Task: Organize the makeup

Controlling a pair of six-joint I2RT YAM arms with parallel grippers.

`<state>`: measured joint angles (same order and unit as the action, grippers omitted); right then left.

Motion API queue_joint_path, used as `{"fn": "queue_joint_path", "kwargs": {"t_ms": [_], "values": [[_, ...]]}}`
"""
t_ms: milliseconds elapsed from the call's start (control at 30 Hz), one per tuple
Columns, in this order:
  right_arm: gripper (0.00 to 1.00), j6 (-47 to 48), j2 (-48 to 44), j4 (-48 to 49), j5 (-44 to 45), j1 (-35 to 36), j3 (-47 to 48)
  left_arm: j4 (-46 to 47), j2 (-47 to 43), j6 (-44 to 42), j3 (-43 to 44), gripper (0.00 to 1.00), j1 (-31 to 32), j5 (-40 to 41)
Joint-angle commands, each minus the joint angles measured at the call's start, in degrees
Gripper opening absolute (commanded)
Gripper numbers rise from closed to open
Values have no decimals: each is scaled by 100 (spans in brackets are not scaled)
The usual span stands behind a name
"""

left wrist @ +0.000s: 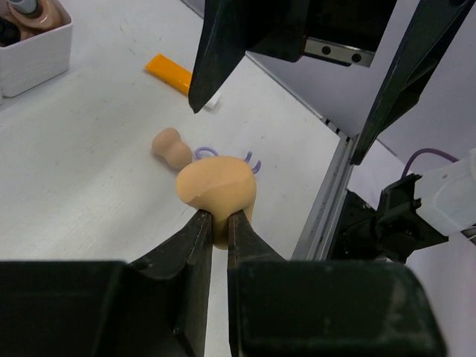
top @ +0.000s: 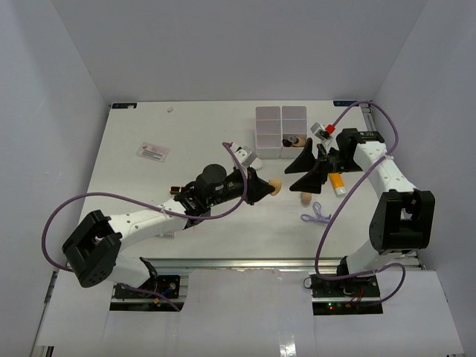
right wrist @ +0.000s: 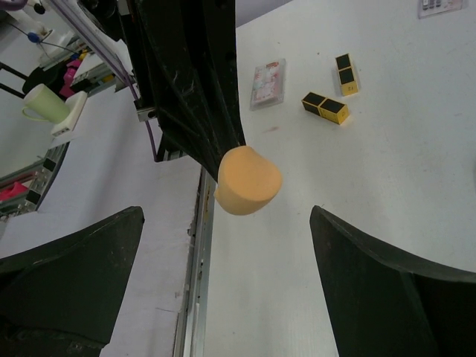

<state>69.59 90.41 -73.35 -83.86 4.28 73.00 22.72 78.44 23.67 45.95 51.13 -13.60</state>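
A tan egg-shaped sponge [left wrist: 216,190] hangs above the table, pinched at its narrow end by my left gripper [left wrist: 220,216], which is shut on it. The same sponge [right wrist: 249,181] sits just ahead of my right gripper [right wrist: 227,214], whose jaws stand wide open on either side without touching it. From above, the two grippers face each other, left gripper [top: 268,187] and right gripper [top: 288,180]. A second tan sponge [left wrist: 172,147] lies on the table beside the purple loop [top: 316,216]. An orange-white bottle [top: 337,182] lies under the right arm. Two black-and-gold lipstick tubes [right wrist: 325,106] lie farther left.
The white multi-compartment box [top: 281,132] stands behind the grippers, with some items in its near compartment. A small pink card [top: 152,152] lies on the left of the table. The table's metal front rail [left wrist: 327,201] runs well in front of the held sponge.
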Motion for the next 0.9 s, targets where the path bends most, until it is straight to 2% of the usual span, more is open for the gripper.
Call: {"fn": "queue_joint_path", "kwargs": {"t_ms": [0,200,467,700,867], "values": [[97,-104,201,-144,-676,70,138,1091,228,421,122,0,13,-326],[86,64,493,-144,-634,67,16,1189,410,580,275,0,19,-419],[65,171,586,-145,-730,171,110,1119,499,595,321,0,19,-355],[55,266,625,-151,-825,339,114,966,581,527,472,0,19,-365],[28,396,601,-144,-799,398,162,831,620,455,573,2,19,-328]]}}
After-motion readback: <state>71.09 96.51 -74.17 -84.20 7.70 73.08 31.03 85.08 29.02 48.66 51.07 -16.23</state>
